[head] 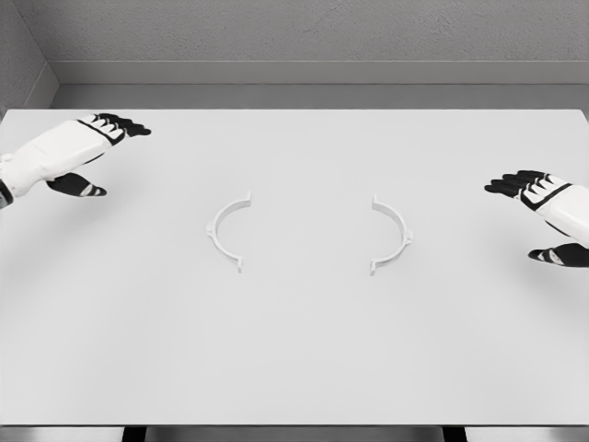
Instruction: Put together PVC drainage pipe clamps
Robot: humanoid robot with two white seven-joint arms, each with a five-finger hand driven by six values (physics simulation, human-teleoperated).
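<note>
Right hand half cut off

worktop: smooth, matt white
clamp halves: white plastic, smooth, matt
left robot hand: glossy white shell, black fingers
wall: rough grey, concrete-like

A white table is seen spanning nearly the whole view, its far edge set close to a grey wall. Two white half-ring clamp pieces are laid flat near its middle, well apart: the left half is bowed toward the left, the right half toward the right, their open sides turned to face each other.
</note>
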